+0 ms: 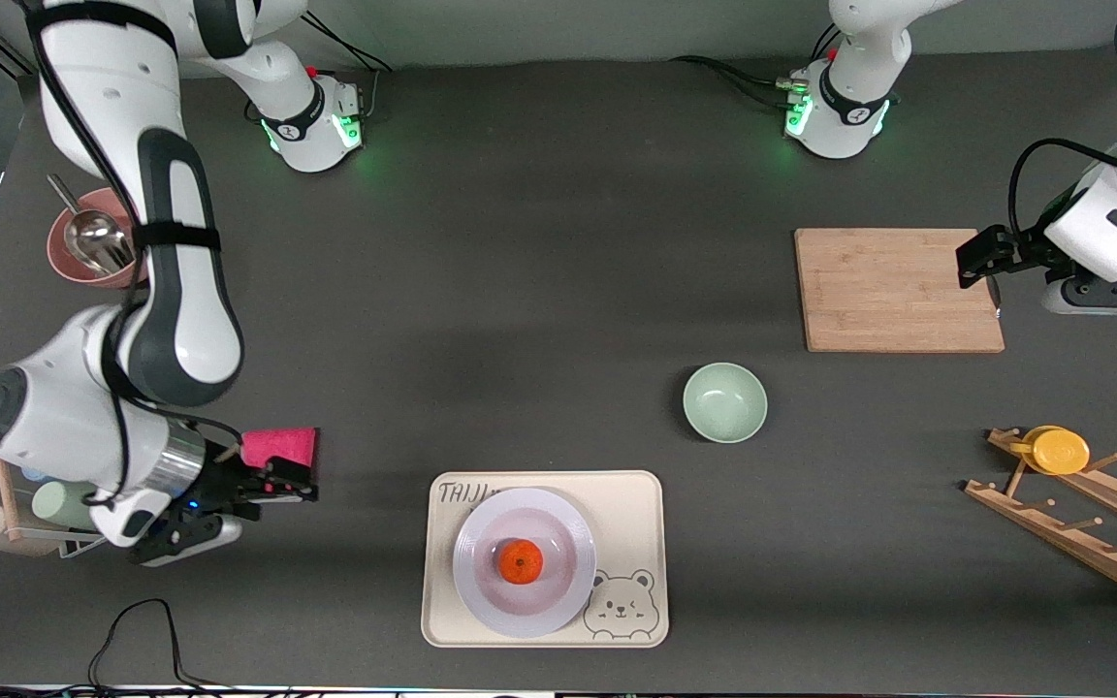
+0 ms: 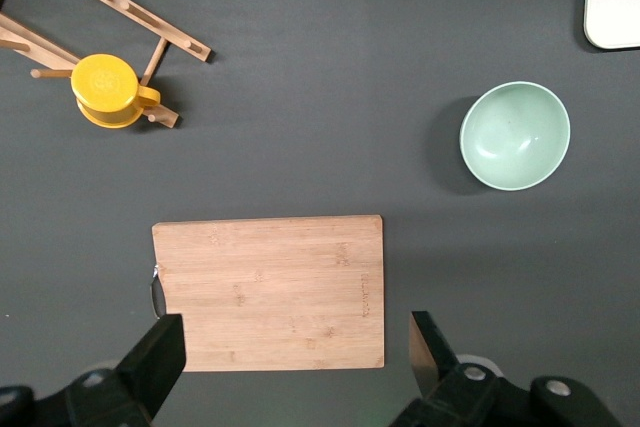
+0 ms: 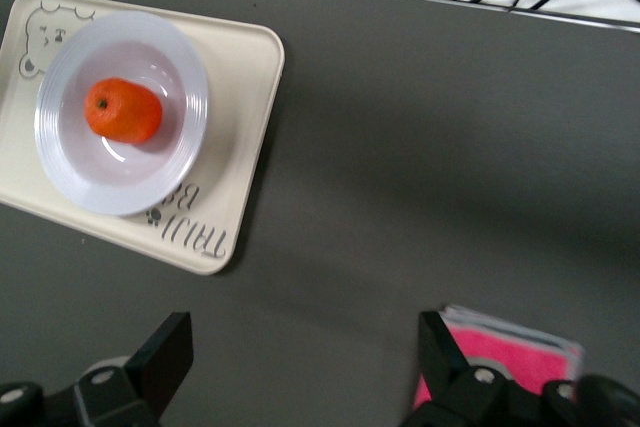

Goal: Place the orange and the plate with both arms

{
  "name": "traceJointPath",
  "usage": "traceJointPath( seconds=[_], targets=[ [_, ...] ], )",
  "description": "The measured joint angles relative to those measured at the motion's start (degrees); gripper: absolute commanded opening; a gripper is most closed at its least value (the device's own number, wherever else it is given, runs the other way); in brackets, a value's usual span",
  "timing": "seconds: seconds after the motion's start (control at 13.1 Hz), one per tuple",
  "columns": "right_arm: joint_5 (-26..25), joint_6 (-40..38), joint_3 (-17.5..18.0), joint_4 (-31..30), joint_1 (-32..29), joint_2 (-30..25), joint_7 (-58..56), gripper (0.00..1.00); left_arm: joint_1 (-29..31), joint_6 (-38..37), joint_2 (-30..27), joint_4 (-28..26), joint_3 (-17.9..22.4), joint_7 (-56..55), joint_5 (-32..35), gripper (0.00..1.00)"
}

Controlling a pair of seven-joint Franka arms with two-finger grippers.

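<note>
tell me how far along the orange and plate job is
It looks done: the orange sits in the plate, which rests on the tray. Nothing is in hand: the left gripper over the cutting board and the right gripper near the pink cloth are both open. Nothing appears left.

Glossy plate (image 1: 525,562); matt wooden board (image 1: 898,289); dimpled orange (image 1: 521,560).

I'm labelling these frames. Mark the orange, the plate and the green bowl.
orange (image 1: 521,561), front view, middle of fruit.
plate (image 1: 481,601), front view, bare rim.
green bowl (image 2: 480,162), left wrist view, rim.
</note>
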Motion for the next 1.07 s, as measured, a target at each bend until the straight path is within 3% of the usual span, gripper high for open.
traceJointPath(
  seconds=[0.15, 0.46, 0.84, 0.92, 1.07],
  targets=[
    [-4.04, -6.45, -3.14, -0.05, 2.97, -5.02, 3.9, 1.0, 0.01, -0.03, 0.0, -0.01, 0.04, 0.0, 0.0, 1.0],
    [-16.03, -12.23, -3.87, -0.18, 6.92, -13.97, 9.78, 1.0, 0.03, -0.08, 0.0, -0.01, 0.06, 0.0, -0.01, 1.0],
    [-17.6, -14.12, -5.42, -0.17, 6.66, -16.33, 10.36, 1.0, 0.04, -0.1, 0.0, -0.02, 0.08, 0.0, -0.01, 1.0],
    [-17.62, -15.47, -4.46, 0.19, 4.4, -16.44, 10.35, 1.0, 0.05, -0.1, 0.01, -0.02, 0.16, 0.0, -0.01, 1.0],
    [-19.03, -19.15, 5.28, 1.62, -6.45, -17.4, 9.55, 1.0, 0.07, -0.08, 0.01, -0.02, 0.35, 0.0, -0.01, 1.0]
  ],
)
